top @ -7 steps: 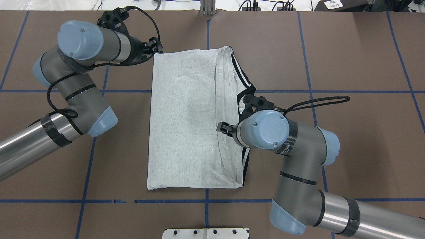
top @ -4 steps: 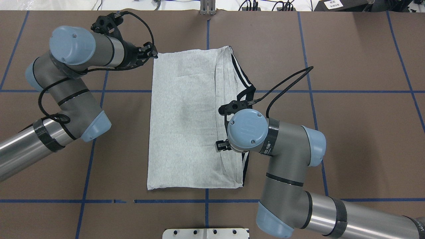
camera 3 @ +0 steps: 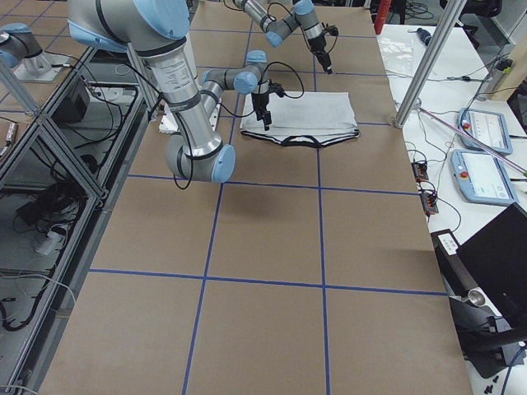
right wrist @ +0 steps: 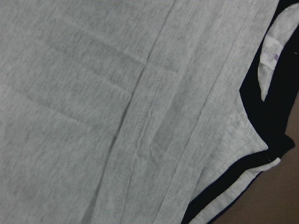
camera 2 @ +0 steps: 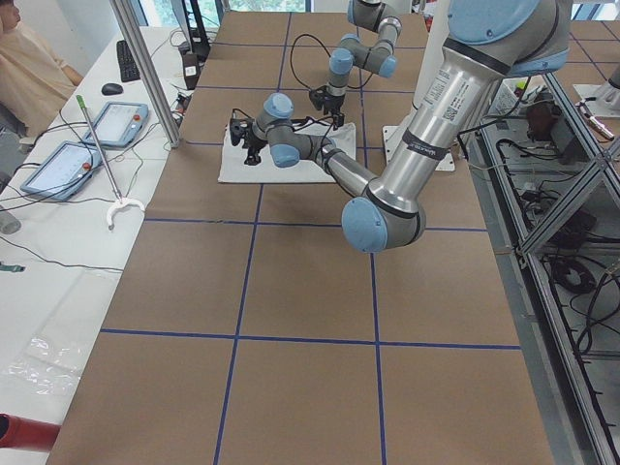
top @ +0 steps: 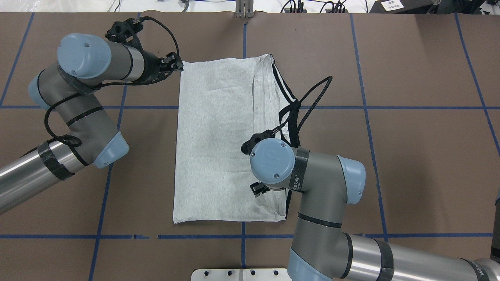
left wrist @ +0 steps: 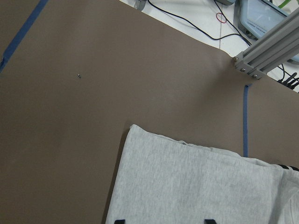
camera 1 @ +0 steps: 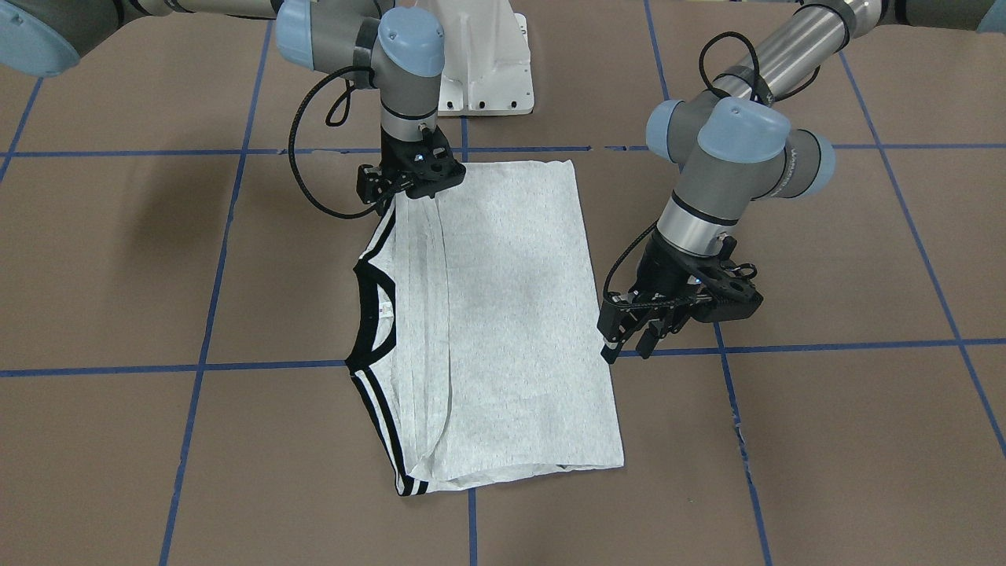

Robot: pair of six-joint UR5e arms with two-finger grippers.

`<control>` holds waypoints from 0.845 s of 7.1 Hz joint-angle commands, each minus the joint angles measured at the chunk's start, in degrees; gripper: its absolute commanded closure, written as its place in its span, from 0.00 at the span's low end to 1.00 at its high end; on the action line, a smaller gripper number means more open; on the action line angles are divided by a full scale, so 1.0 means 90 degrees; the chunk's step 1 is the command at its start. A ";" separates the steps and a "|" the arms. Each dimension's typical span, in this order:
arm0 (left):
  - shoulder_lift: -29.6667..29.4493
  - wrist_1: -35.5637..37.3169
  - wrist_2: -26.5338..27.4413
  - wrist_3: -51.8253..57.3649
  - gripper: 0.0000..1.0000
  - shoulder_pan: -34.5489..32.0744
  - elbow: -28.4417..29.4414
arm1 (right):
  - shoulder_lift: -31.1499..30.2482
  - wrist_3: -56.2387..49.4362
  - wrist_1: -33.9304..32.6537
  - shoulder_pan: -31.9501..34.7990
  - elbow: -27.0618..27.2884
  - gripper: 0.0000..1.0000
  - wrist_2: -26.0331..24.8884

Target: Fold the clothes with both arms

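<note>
The T-shirt is light heather grey, with a black collar and 2 black shoulder stripes. The tabletop is brown with a grid of blue lines. The left arm and right arm are silver-grey with light-blue joint caps.

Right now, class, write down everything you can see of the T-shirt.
The T-shirt is light heather-grey knit with a black collar, black stripes and a white neck label. It lies flat on the brown table, folded into a long rectangle, sides folded in, stitched hems showing; no print shows. The left gripper hovers apart, off one far corner. The right gripper is close over the robot-side end; contact cannot be told.
</note>
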 commanded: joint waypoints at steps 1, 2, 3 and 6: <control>0.0097 -0.0014 0.0008 0.0015 0.36 0.0002 0.0005 | 0.0026 -0.0137 -0.0005 -0.0118 -0.0055 0.00 0.0089; 0.0097 -0.0014 0.0008 0.0015 0.36 0.0002 0.0005 | 0.0036 -0.0156 0.0005 -0.0147 -0.0056 0.00 0.0099; 0.0097 -0.0014 0.0008 0.0015 0.36 0.0002 0.0014 | 0.0045 -0.0147 -0.0005 -0.0196 -0.0104 0.00 0.0079; 0.0097 -0.0005 0.0008 0.0015 0.36 0.0012 0.0024 | 0.0026 -0.0263 -0.0015 -0.0226 -0.0231 0.00 0.0069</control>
